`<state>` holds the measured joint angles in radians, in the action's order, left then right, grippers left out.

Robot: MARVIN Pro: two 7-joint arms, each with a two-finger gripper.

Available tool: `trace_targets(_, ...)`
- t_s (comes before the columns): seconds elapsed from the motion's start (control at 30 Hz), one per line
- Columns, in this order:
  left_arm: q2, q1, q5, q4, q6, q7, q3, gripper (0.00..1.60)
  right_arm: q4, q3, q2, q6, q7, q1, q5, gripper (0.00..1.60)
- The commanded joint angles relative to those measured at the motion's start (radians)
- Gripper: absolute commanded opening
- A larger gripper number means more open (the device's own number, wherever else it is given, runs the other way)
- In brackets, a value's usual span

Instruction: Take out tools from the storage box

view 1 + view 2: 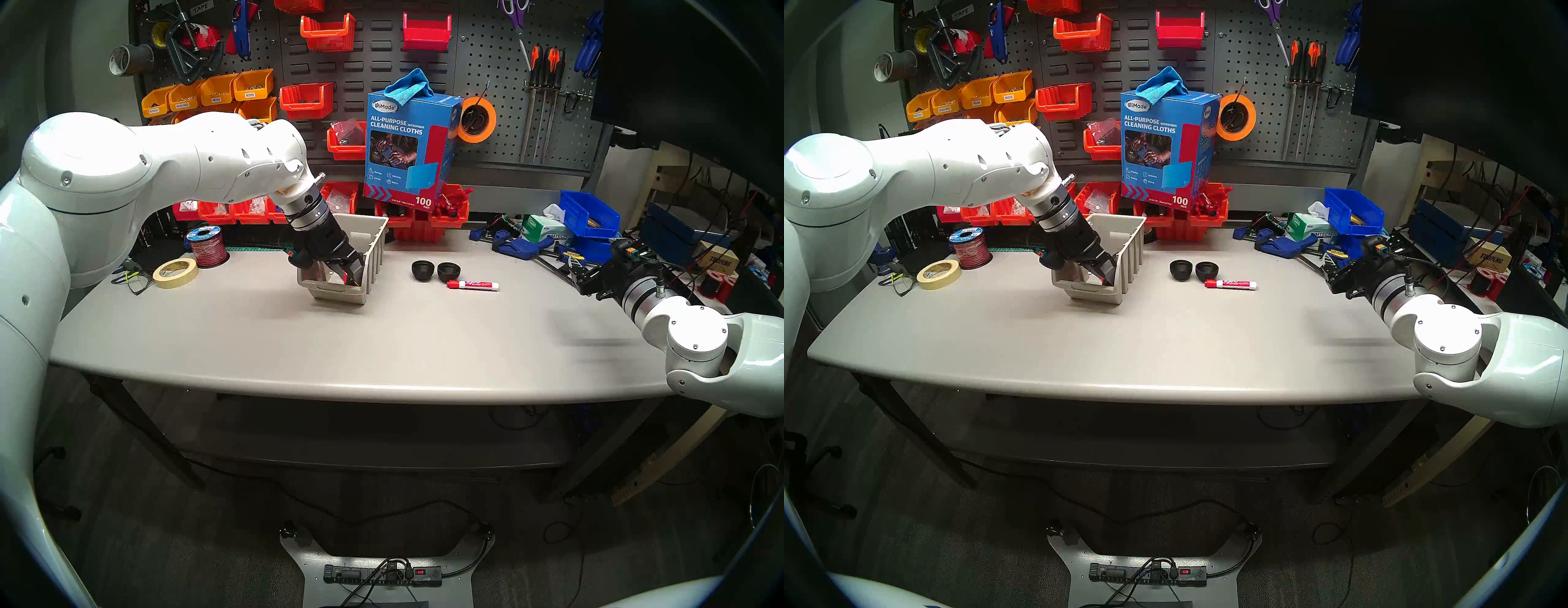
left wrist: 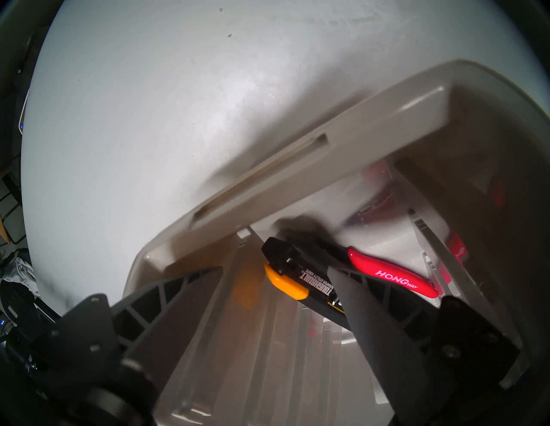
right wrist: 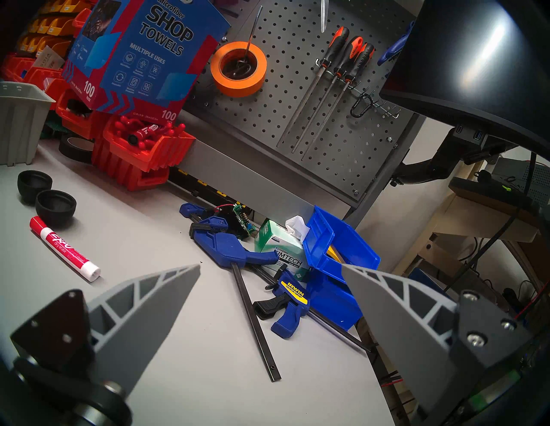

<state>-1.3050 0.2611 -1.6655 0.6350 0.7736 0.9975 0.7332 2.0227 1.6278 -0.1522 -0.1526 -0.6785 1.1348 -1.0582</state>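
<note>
Left gripper reaches down into the beige box mid-table, jaws spread and holding nothing; one finger lies across the black knife, contact unclear. Knife reads "TOUGHBUILT", orange tab at its side; red handle beside it reads "HONGWAY". Box floor beyond is blurred. Right gripper hovers wide open and empty at the table's right edge. Already out: two black cups and the "EXPO dry erase" marker, just right of the box. Clamp reads "IRWIN QUICK-GRIP".
</note>
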Motion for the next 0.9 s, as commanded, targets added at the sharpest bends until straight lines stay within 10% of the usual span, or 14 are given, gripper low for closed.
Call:
trace_targets(0.0, -0.041, 0.004, -0.035, -0.057, -0.038, 0.063, 0.015, 1.44, -0.001, -0.006, -0.002, -0.003, -0.004, 0.017, -0.004, 1.6)
trace_targets(0.87, -0.09, 0.011, -0.101, -0.248, -0.105, 0.24, 0.052, 1.6, 0.001, 0.011, -0.009, -0.008, -0.006, 0.031, -0.012, 1.6)
